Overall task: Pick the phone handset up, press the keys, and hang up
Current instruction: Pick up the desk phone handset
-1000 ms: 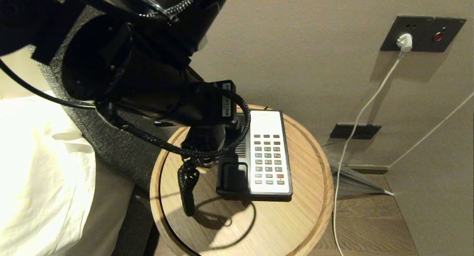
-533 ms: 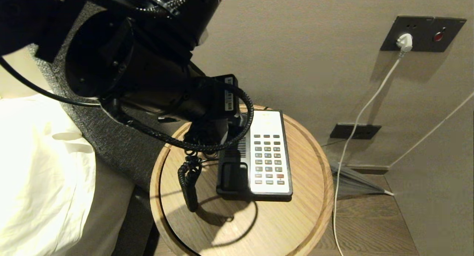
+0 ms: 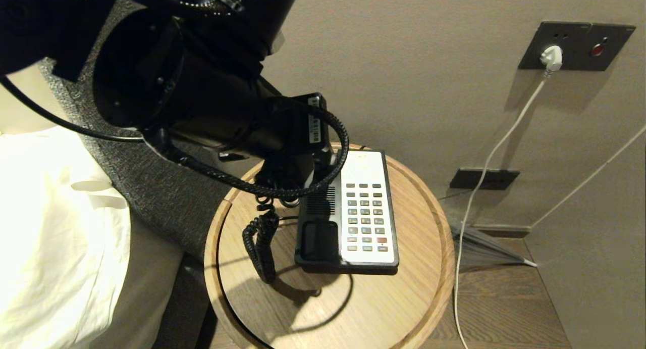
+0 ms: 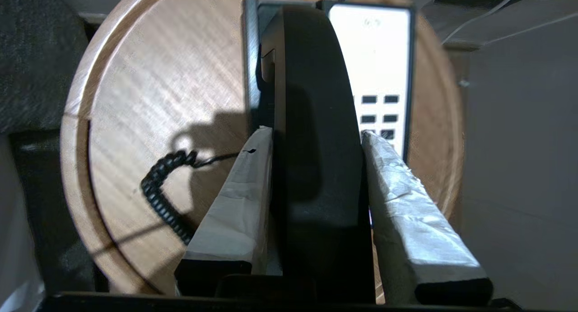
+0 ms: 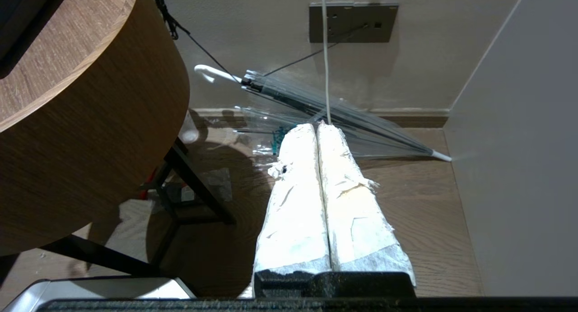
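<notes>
The black phone handset (image 4: 311, 100) is held off its cradle, above the left side of the phone base (image 3: 348, 258). My left gripper (image 4: 316, 138) is shut on it, one white-wrapped finger (image 4: 235, 203) against each side. In the head view my left arm (image 3: 202, 96) hides the handset. The empty cradle (image 3: 317, 240) shows beside the keys (image 3: 366, 215), a grid of dark buttons with one red, in the white faceplate (image 4: 370, 45). The coiled cord (image 3: 260, 243) hangs down to the table. My right gripper (image 5: 318, 127) is shut and empty, parked low beside the table.
The phone stands on a round wooden side table (image 3: 414, 298) with a raised rim. A bed with white bedding (image 3: 55, 228) lies to the left. A white cable (image 3: 484, 172) hangs from a wall socket (image 3: 575, 46). A clear umbrella (image 5: 325, 109) lies on the floor.
My left arm has lifted slightly with the handset in its grip. The coiled cord has been drawn up and a little towards the phone base. The right arm has not moved.
</notes>
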Tool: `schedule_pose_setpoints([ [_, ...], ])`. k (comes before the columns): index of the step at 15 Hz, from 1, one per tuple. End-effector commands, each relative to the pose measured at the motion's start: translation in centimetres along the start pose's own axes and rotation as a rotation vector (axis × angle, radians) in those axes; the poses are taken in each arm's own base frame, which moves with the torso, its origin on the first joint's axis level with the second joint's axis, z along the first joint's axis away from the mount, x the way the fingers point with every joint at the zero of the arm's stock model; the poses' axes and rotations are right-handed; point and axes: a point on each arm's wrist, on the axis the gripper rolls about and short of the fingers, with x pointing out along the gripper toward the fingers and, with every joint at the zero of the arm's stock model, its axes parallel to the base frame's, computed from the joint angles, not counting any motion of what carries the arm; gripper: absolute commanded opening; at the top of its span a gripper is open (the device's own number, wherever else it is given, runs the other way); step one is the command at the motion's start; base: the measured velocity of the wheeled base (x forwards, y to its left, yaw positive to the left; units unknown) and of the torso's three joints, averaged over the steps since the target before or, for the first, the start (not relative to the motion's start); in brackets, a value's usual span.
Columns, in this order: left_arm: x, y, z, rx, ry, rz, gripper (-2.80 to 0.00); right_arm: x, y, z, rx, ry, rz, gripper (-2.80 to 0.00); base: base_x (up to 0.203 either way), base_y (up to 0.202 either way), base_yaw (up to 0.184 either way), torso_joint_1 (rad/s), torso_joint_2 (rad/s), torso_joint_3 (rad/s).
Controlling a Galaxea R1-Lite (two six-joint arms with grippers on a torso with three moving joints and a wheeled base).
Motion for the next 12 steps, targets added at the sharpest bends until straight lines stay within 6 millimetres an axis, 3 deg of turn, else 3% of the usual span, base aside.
schedule_pose_setpoints([
  [1, 0.1, 0.0, -0.1, -0.001, 0.003, 0.006, -2.80, 0.0, 0.0, 0.0, 0.000, 0.001, -0.001, -2.80, 0.000, 0.000, 0.000, 0.000, 0.00, 0.000],
  [8, -0.5, 0.2, 0.3, -0.020, -0.018, -0.007, -2.80, 0.0, 0.0, 0.0, 0.000, 0.001, -0.001, -2.80, 0.000, 0.000, 0.000, 0.000, 0.00, 0.000],
  [12, -2.6, 1.6, 1.0, -0.062, -0.046, -0.022, -2.80, 0.0, 0.0, 0.0, 0.000, 0.001, -0.001, -2.80, 0.000, 0.000, 0.000, 0.000, 0.00, 0.000],
])
